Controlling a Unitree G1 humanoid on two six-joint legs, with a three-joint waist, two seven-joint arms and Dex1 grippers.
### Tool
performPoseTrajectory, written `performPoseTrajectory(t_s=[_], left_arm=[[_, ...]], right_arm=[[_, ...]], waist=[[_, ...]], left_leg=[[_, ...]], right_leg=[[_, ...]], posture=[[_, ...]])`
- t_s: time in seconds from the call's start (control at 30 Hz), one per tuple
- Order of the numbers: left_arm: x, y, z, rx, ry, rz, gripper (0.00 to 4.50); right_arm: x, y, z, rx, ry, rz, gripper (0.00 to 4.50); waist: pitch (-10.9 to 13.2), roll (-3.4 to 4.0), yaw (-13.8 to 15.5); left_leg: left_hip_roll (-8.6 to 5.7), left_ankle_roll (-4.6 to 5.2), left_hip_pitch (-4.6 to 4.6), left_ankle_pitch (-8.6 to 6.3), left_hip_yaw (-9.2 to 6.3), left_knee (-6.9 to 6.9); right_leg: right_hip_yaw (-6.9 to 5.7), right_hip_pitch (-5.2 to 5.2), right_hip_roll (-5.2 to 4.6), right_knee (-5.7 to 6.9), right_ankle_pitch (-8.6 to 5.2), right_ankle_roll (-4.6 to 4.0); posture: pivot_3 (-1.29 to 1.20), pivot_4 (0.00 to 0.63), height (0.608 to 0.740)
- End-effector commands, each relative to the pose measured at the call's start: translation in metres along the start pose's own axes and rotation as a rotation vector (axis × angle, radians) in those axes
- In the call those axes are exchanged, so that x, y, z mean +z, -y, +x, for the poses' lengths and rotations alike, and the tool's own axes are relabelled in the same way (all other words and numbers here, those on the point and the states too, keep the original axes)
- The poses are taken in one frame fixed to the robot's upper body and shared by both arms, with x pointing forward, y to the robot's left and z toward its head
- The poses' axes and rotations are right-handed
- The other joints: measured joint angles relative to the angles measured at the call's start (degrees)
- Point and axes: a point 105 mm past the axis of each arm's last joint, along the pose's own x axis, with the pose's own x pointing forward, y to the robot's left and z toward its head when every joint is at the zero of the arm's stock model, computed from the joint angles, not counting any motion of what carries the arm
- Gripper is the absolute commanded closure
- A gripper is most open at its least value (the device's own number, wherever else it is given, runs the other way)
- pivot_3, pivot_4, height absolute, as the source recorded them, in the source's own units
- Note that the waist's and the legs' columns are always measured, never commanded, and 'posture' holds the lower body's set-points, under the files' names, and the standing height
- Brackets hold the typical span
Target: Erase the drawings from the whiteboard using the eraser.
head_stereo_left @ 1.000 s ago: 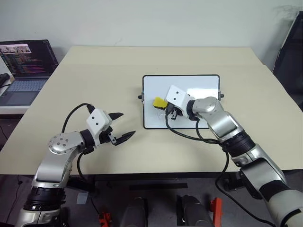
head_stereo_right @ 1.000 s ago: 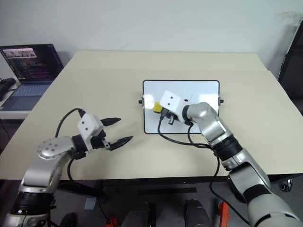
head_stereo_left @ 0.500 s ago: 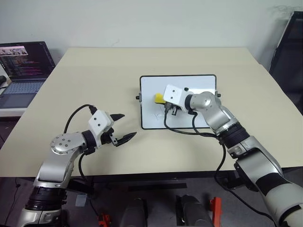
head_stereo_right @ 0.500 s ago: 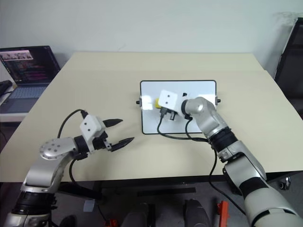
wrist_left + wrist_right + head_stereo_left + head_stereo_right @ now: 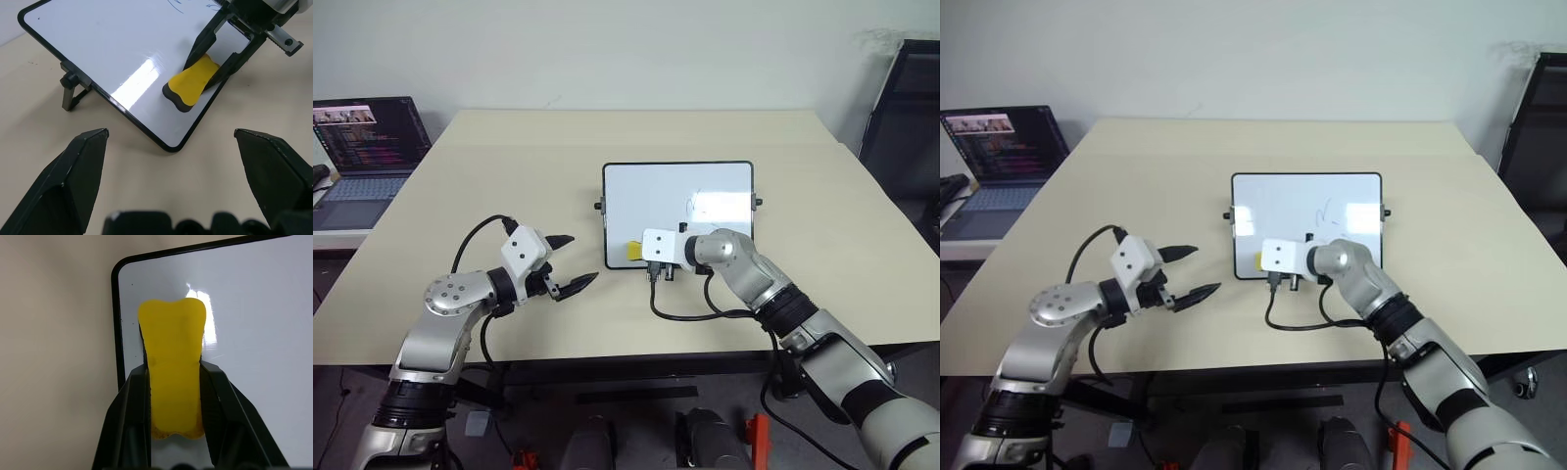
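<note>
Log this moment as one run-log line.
right gripper: shut on eraser | eraser: near-left corner of whiteboard | drawings: still there | left gripper: open, off board

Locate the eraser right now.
The eraser sits clamped in the right pincer, on the whiteboard at its near left corner in the left eye view.

The right arm reaches in from five o'clock, bent at the elbow, with its wrist turned toward nine o'clock. The right gripper (image 5: 173,396) has its two black fingers (image 5: 132,421) squeezed tight on the eraser (image 5: 191,86). The left arm comes up from seven o'clock and points toward three o'clock. The left gripper (image 5: 571,262) holds nothing, and its two fingers are spread wide apart.
</note>
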Motion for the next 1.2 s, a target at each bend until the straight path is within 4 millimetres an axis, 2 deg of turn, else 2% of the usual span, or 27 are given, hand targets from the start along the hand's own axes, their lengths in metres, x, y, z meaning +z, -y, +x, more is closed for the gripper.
performPoseTrajectory(t_s=[0.03, 0.17, 0.27, 0.37, 0.47, 0.57, 0.63, 0.7, 0.8, 0.87, 0.93, 1.07, 1.2], left_arm=[[0.009, -0.002, 0.003, -0.01, 0.029, 0.037, 0.0], [0.009, -0.002, 0.005, -0.014, 0.032, 0.038, 0.0], [0.01, -0.002, 0.007, -0.019, 0.038, 0.039, 0.0], [0.01, -0.002, 0.008, -0.021, 0.04, 0.039, 0.0], [0.01, -0.002, 0.009, -0.025, 0.044, 0.039, 0.0], [0.014, -0.002, 0.01, -0.026, 0.067, 0.03, 0.0], [0.02, -0.002, 0.011, -0.03, 0.084, 0.03, 0.0], [0.027, -0.003, 0.011, -0.028, 0.109, 0.03, 0.0], [0.037, -0.004, 0.011, -0.031, 0.14, 0.031, 0.0], [0.042, -0.005, 0.013, -0.036, 0.151, 0.033, 0.0], [0.045, -0.004, 0.015, -0.055, 0.146, 0.039, 0.0], [0.053, -0.005, 0.019, -0.068, 0.166, 0.054, 0.0], [0.059, -0.006, 0.019, -0.085, 0.16, 0.072, 0.0]], right_arm=[[-0.018, 0.047, -0.014, -0.176, -0.092, 0.058, 3.51], [-0.008, 0.075, -0.019, -0.277, -0.08, 0.08, 3.52], [-0.008, 0.081, -0.019, -0.302, -0.078, 0.104, 3.52], [-0.01, 0.07, -0.016, -0.259, -0.077, 0.086, 3.52], [-0.012, 0.034, -0.01, -0.124, -0.062, 0.088, 3.52], [-0.003, 0.019, -0.017, -0.074, 0.006, 0.156, 3.52], [0.013, 0.021, -0.043, -0.052, 0.096, 0.185, 3.52], [0.023, 0.032, -0.075, -0.084, 0.153, 0.21, 3.52], [0.025, 0.048, -0.114, -0.15, 0.187, 0.257, 3.52], [0.014, 0.054, -0.14, -0.185, 0.156, 0.261, 3.52], [-0.004, 0.048, -0.156, -0.179, 0.082, 0.226, 3.52], [-0.034, 0.029, -0.186, -0.116, 0.014, 0.251, 3.52], [-0.062, 0.028, -0.213, -0.147, -0.044, 0.292, 3.52]], waist=[[0.02, 0.02, 0.0], [0.02, 0.02, 0.17], [0.0, 0.01, 0.09], [0.0, 0.0, 0.05], [-0.08, -0.14, 0.32], [-0.08, -0.13, 0.23], [-0.05, -0.11, 0.37], [0.06, 0.02, 0.67], [0.12, 0.08, 0.97], [0.12, 0.08, 1.3], [0.1, 0.06, 1.48], [0.11, 0.04, 1.72], [0.14, 0.07, 1.32]], left_leg=[[0.02, 0.0, -0.02, 0.0, 0.02, 0.0], [0.08, 0.01, -0.14, 0.01, -0.03, 0.0], [0.1, 0.0, -0.42, 0.0, 0.06, -0.1], [0.11, 0.01, -1.03, 0.01, 0.1, -0.09], [0.13, 0.01, -1.02, 0.01, 0.19, -0.1], [0.17, -0.01, -1.01, 0.0, 0.2, -0.12], [0.2, -0.01, -1.05, 0.0, 0.19, -0.11], [0.2, -0.01, -1.25, 0.0, 0.13, -0.08], [0.17, -0.01, -1.84, 0.0, 0.13, -0.02], [0.12, -0.06, -2.02, -0.03, 0.08, -0.03], [0.08, -0.25, -2.04, -0.15, 0.0, -0.05], [0.1, -0.36, -2.05, -0.27, -0.11, -0.1], [0.08, -0.37, -2.1, -0.31, -0.05, -0.09]], right_leg=[[0.0, 0.0, 0.01, 0.01, 0.03, -0.06], [-0.09, -0.18, 0.05, 0.02, 0.1, -0.15], [-0.06, -0.34, 0.05, -0.03, 0.07, -0.19], [-0.02, -0.91, 0.15, 0.07, 0.11, -0.2], [-0.07, -0.86, 0.34, 0.05, 0.07, -0.22], [-0.1, -0.87, 0.36, 0.05, 0.02, -0.28], [-0.09, -0.89, 0.38, 0.06, 0.03, -0.28], [-0.16, -1.0, 0.37, 0.04, 0.03, -0.26], [-0.17, -1.56, 0.39, 0.05, 0.19, 0.01], [-0.31, -1.68, 0.44, 0.02, 0.24, 0.09], [-0.61, -1.67, 0.45, -0.02, 0.1, -0.1], [-0.82, -1.6, 0.49, -0.03, -0.18, -0.17], [-0.73, -1.64, 0.48, -0.02, -0.22, -0.12]], posture=[[0.0, 0.15, 0.74], [0.0, 0.15, 0.74], [0.0, 0.15, 0.74], [0.0, 0.15, 0.74], [0.0, 0.15, 0.74], [0.0, 0.15, 0.74], [0.0, 0.15, 0.74], [0.0, 0.15, 0.74], [0.0, 0.15, 0.74], [0.0, 0.15, 0.74], [0.0, 0.15, 0.74], [0.0, 0.15, 0.74], [0.0, 0.15, 0.74]])
